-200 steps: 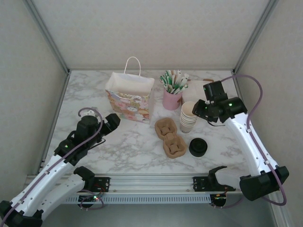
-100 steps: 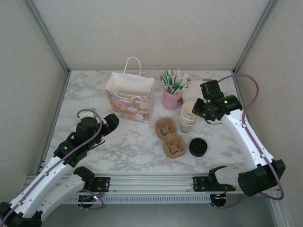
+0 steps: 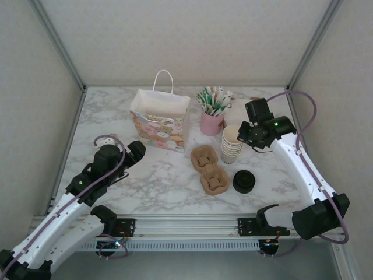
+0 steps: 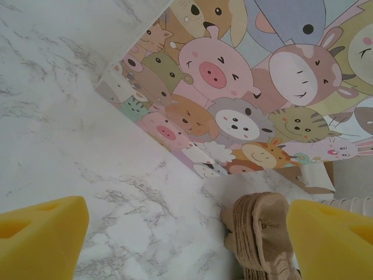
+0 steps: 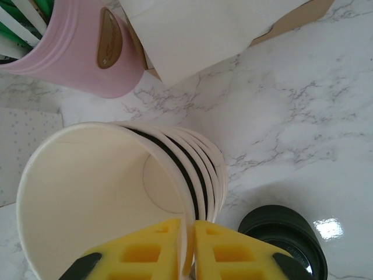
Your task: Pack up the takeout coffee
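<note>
1. Right gripper point(image 5: 186, 228): the jaws were closed to a narrow pinch on the rim of the top cup point(image 5: 87, 192), with one finger inside the wall and one outside. This hold suited peeling a single cup off the stack of cups point(image 3: 231, 150) rather than shifting the whole stack.
2. Left gripper point(image 4: 186, 245): the jaws stood wide apart with nothing between them. It was well above the marble table point(image 4: 70, 116) and faced the gift bag point(image 4: 262, 87), apparently on standby.
3. Takeout coffee: judged not yet made up. Its likely cup sat on top of the stack, just beside the pink holder point(image 5: 76, 64). The black lids point(image 3: 243, 181) stood apart from the cups, just right of the pulp carriers point(image 3: 210, 169).
4. The bag stood upright and open-mouthed, left of the cups and ready to receive.
5. Risk: the thin rim could crease, or the nested cup beneath could lift with it.
</note>
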